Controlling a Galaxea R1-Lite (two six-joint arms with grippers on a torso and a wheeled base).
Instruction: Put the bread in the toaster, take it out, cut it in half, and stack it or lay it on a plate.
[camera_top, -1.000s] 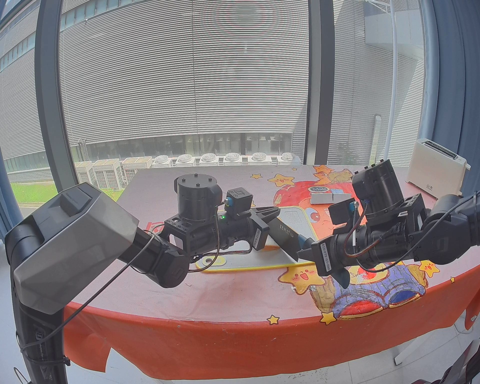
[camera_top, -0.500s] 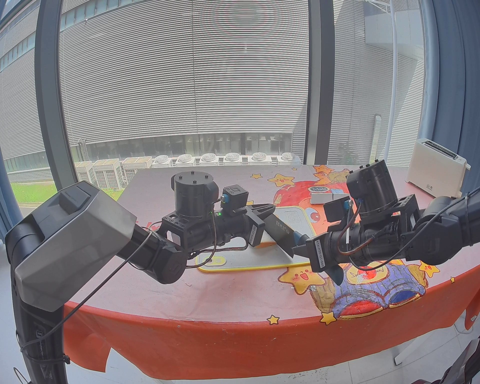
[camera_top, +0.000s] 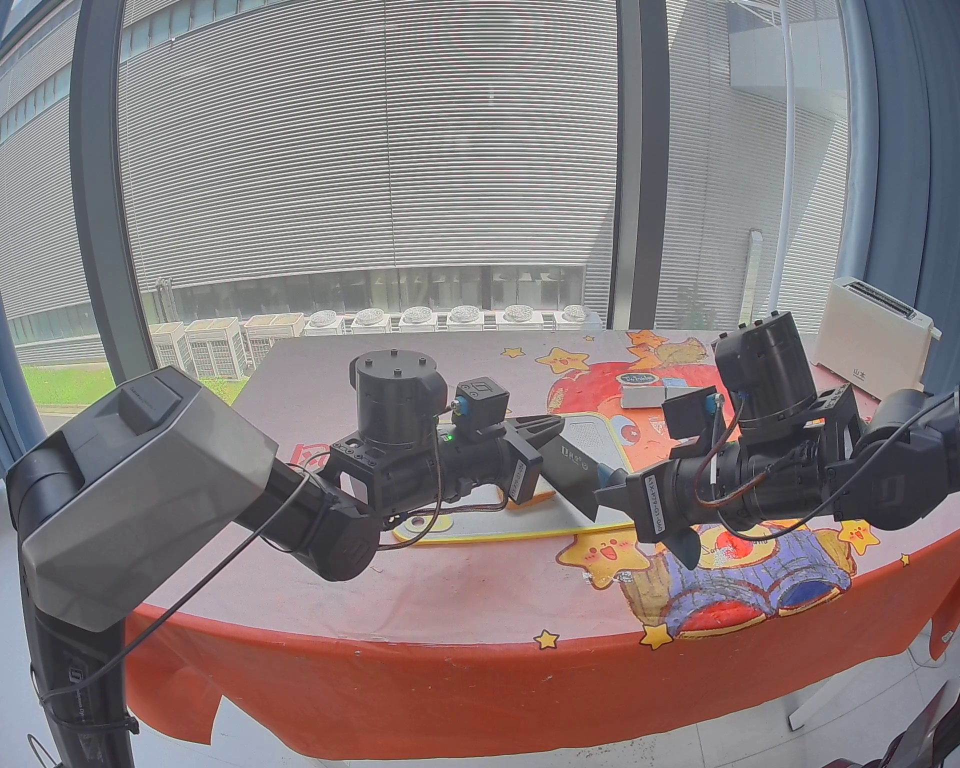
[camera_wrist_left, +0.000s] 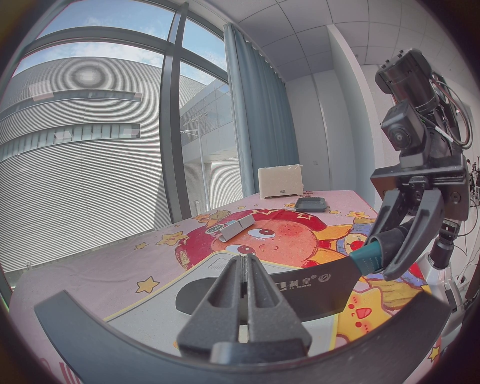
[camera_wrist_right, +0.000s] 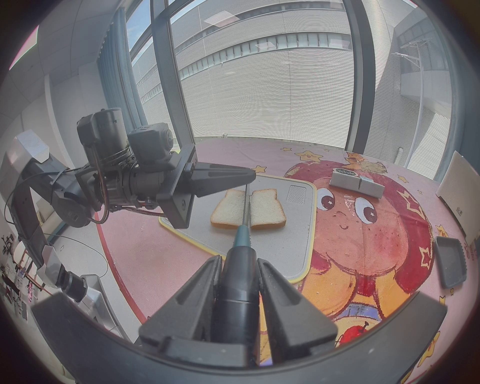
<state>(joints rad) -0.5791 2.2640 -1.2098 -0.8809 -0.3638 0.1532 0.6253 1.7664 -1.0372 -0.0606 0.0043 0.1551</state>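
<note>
**Jaws on the knife, bread in two on the board**

Right jaws are clenched on the handle of the knife (camera_wrist_left: 305, 292) and hold it above the cutting board (camera_wrist_right: 287, 242), dark blade edge-down. Left jaws are pressed together with nothing between them. They hover over the board close beside the blade, and we cannot tell whether they touch it.

We judge the cutting step to be at or near its end. The bread (camera_wrist_right: 267, 209) lies flat near the middle of the board and looks parted into two halves side by side. The blade's edge lines up over the seam, so we cannot be sure the cut runs all the way through.

If it does, plating comes next. The knife needs setting down on the tabletop (camera_top: 450, 590) off the board. One pair of jaws must then open, take a half lightly by its edge and carry it to the small dark tray (camera_wrist_right: 450, 260), which we take for the plate. It sits well apart from the board on the robot's right, and the toaster (camera_top: 873, 335) stands farther from the board on that side.

The bread is pale, with a thin tan crust and soft-looking crumb. We expect a hard pinch would crush it.
</note>
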